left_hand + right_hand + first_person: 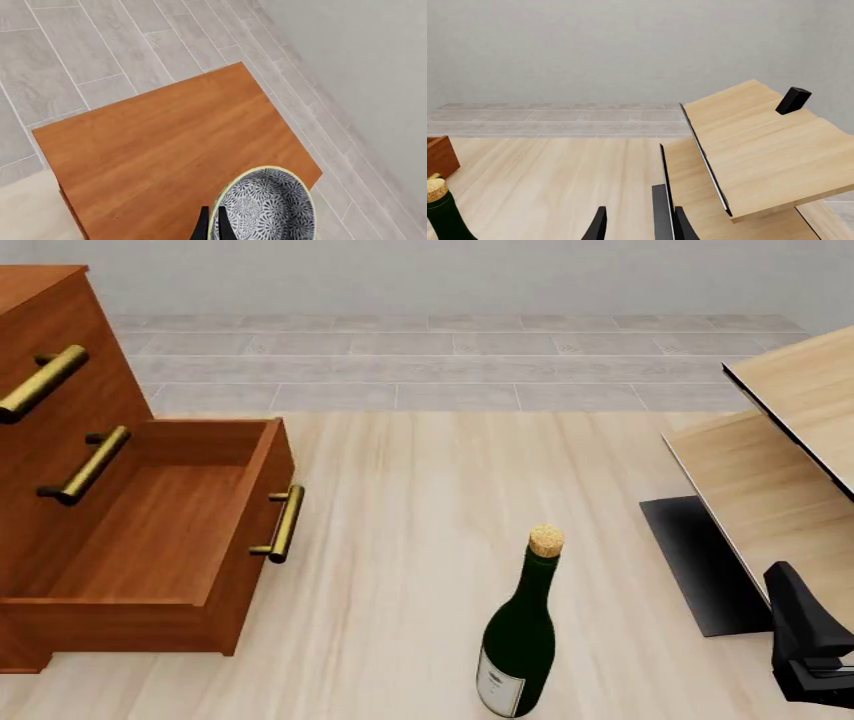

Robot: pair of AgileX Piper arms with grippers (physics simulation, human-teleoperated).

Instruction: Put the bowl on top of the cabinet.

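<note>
The left hand point(212, 227) is pinching the rim of the bowl point(265, 206), one dark finger on each side of the wall. In the left wrist view the bowl is hanging above the top of the cabinet point(173, 150), over the corner region nearest the wall. Whether it is touching the wood or held just clear cannot be told. Neither the bowl nor the left hand is appearing in the front view.

Procedure for the step in hand, as a judgement:
1. Shift the bowl inward from the corner, so the whole base is sitting over the panel and not overhanging an edge.
2. Lower straight down, keeping the rim level.
3. Spread the fingers only once the base is bearing fully on the wood.
4. Withdraw upward, avoiding any drag on the rim.

The right hand point(635, 225) is idling near the pale wood furniture point(747, 150), its fingers spread with nothing between them. The wine bottle point(521, 640) is standing upright on the floor point(400, 540), well apart from the cabinet with its lowest drawer point(160, 530) pulled out.
</note>
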